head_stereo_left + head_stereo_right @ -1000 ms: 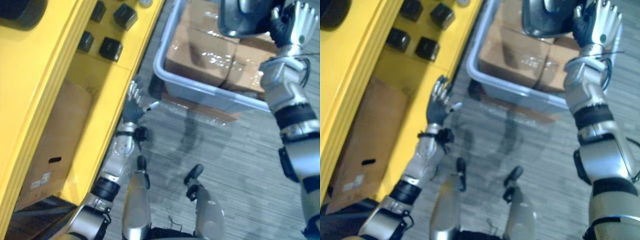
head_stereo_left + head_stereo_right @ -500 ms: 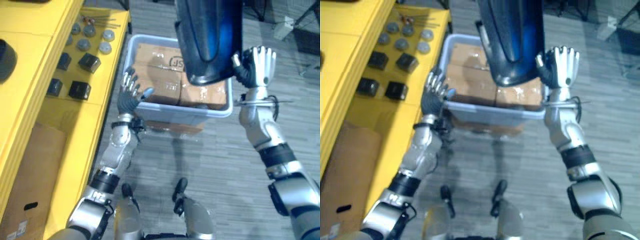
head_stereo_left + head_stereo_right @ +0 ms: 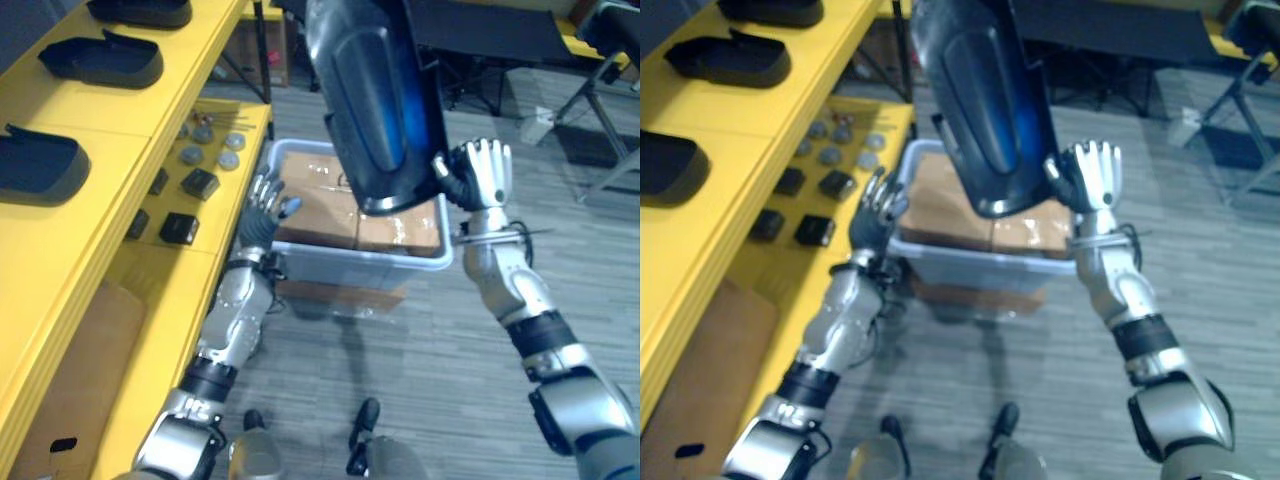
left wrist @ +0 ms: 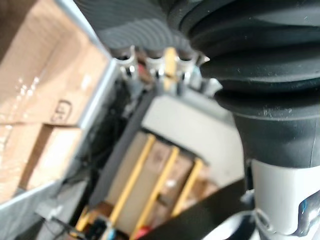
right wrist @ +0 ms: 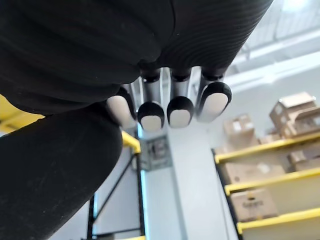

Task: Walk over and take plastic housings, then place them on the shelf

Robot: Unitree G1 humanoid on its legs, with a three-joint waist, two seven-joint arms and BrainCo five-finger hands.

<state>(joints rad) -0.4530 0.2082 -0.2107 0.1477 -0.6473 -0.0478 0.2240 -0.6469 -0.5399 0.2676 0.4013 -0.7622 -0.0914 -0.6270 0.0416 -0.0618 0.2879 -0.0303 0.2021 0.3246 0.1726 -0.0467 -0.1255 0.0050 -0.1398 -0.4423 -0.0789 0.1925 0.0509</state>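
- Plastic housing (image 3: 375, 100) stands upright in the air above the bin (image 3: 345, 262), well apart from the shelf's (image 3: 130, 150) front edge. Only its lower corner meets the right hand (image 3: 482, 178).
- That hand's fingers are closed. The housing leans on the thumb side of the palm, and whether the thumb clamps it cannot be made out.
- Left hand (image 3: 264, 208) is relaxed and open, holding nothing, near the bin's corner by the shelf.
- Risk: the shell is long, smooth and glossy, and it is supported at one end only. It could probably pivot or slide out during the swing toward the shelf.
- Risk: its far end could strike the shelf's edge or knock the shelved housings (image 3: 100, 62) on the top level.
- The carried housing is dark plastic with a blue sheen, rounded, with a raised oval panel.
- The shelved ones look dull black and scoop-shaped.
- The bin is pale grey with a rounded rim and holds film-covered cardboard boxes (image 3: 320, 205).
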